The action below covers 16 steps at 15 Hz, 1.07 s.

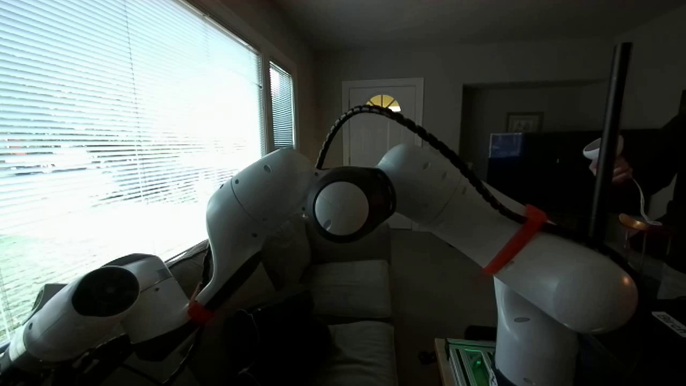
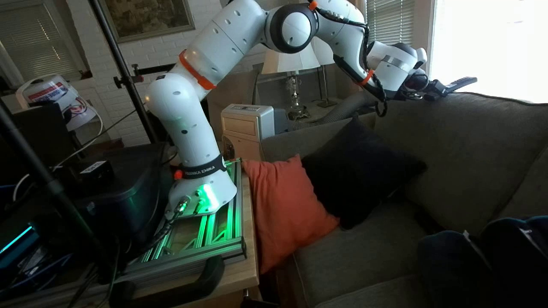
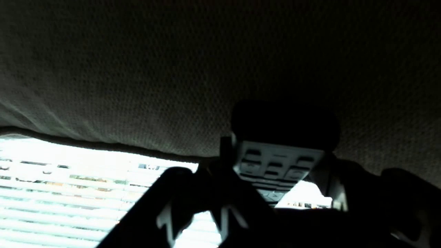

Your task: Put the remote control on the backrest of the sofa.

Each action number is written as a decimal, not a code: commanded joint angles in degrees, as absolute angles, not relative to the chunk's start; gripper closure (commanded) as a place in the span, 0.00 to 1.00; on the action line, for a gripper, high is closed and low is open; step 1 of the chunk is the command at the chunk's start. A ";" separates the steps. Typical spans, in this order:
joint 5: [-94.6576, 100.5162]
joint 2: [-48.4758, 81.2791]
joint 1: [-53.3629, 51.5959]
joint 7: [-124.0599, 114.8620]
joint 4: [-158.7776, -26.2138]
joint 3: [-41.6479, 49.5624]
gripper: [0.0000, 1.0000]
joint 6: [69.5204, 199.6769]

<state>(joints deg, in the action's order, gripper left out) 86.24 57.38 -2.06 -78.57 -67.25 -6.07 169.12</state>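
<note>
Remote control (image 2: 461, 84): held at the top edge of the sofa's backrest (image 2: 471, 145), toward the window (image 1: 128, 134); tilted, not lying flat. Contact with the fabric: cannot tell.
Pincer (image 2: 439, 89): pinching the remote control by its two sides, best seen in the wrist view.
Remote from pincer: straight ahead, jutting outward; far end tipped up in an exterior view. Long axis appears to cross the piped top edge in the wrist view; exact angle uncertain.
Arm (image 2: 224, 34): a single Franka, stretched out over the sofa (image 2: 364, 261); no second arm to compare.
Coming move (judged): placing step, late in the task; turns on levelling the bar onto the top edge before release. Risk: let go at this tilt, it may slip off behind.
Base band (image 2: 200, 172): reads "FRANKA EMIKA".
White sticker (image 1: 669, 323): starts with "B"; rest not trusted.
White tub (image 2: 60, 94): red and blue print, not legible.
Remote keys (image 3: 275, 165): marks present, too blurred to read.
</note>
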 commanded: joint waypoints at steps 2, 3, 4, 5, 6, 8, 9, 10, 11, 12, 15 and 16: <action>81.80 62.71 -1.33 -72.21 -59.50 -8.29 0.70 168.56; 80.84 63.31 -1.24 -70.96 -58.62 -8.62 0.70 168.29; 79.92 63.86 -1.17 -69.63 -57.79 -8.95 0.70 168.02; 78.73 64.26 -1.01 -68.11 -57.42 -9.49 0.70 167.76; 77.72 64.60 -0.96 -66.61 -57.16 -9.97 0.70 167.46; 76.04 65.21 -0.89 -64.01 -56.66 -10.74 0.70 166.79; 75.26 65.55 -0.79 -62.97 -56.36 -11.09 0.70 166.54; 74.60 65.69 -0.76 -62.00 -56.12 -11.39 0.70 166.09; 74.15 65.79 -0.87 -61.11 -55.80 -11.54 0.70 165.66; 73.73 65.91 -0.92 -60.39 -55.60 -11.77 0.70 165.18; 72.54 65.78 -0.84 -58.17 -55.90 -12.68 0.70 163.69; 72.22 65.38 -0.89 -57.79 -56.22 -12.90 0.70 163.21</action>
<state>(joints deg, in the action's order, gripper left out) 74.56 63.97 -1.04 -61.30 -58.06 -11.03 165.15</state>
